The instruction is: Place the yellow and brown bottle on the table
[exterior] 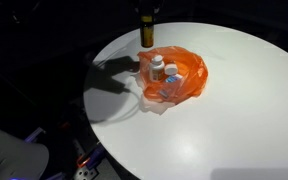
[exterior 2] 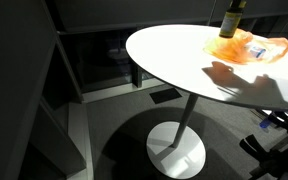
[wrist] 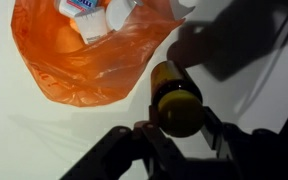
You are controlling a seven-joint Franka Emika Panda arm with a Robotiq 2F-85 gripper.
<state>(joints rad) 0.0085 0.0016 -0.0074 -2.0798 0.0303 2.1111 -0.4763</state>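
My gripper (wrist: pixel 181 124) is clamped on the cap end of the yellow and brown bottle (wrist: pixel 172 88), one finger on either side. The bottle is upright at the table's (exterior: pixel 234 110) far edge, just beside the orange plastic bag (exterior: pixel 189 78) holding white-capped bottles (exterior: pixel 157 62). I cannot tell whether its base touches the top.

Table (exterior: pixel 234 110): smooth, matt white top.
Bag (wrist: pixel 84 60): thin, crinkled, translucent orange plastic, slightly glossy.
Bottle (wrist: pixel 174 95): glossy dark brown, smooth yellow cap.
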